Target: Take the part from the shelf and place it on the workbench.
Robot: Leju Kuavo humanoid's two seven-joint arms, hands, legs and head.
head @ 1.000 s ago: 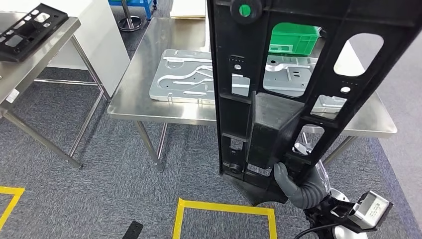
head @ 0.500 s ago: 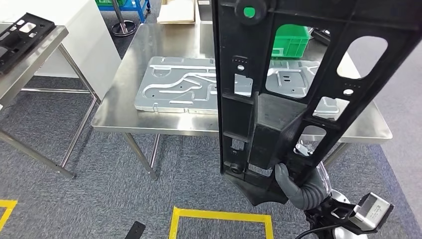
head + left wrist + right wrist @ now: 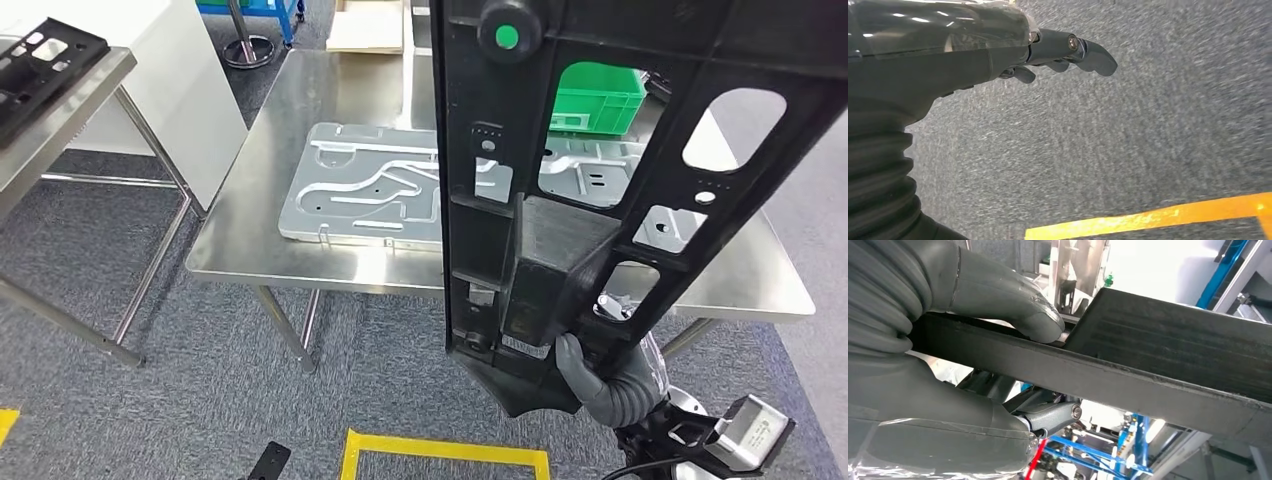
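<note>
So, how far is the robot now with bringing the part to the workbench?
Done: the black part is off the shelf, gripped at its lower end by the right hand. In hand: it is carried upright in front of the steel workbench. The left hand hangs over the carpet, holding nothing. Left: setting the part on the workbench.

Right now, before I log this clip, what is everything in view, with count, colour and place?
black frame part: one, black, held upright close in front of the head camera
workbench: one, steel, ahead on grey carpet
metal plate: one, silver, flat on the workbench
green bin: one, green, far side of the workbench, seen through the part
side table: one, steel, at left, carrying another black part
floor tape: yellow, on the carpet near the robot
right robot hand: grey, grips the black frame part at its lower end
left robot hand: dark, hangs over carpet, holding nothing
</note>
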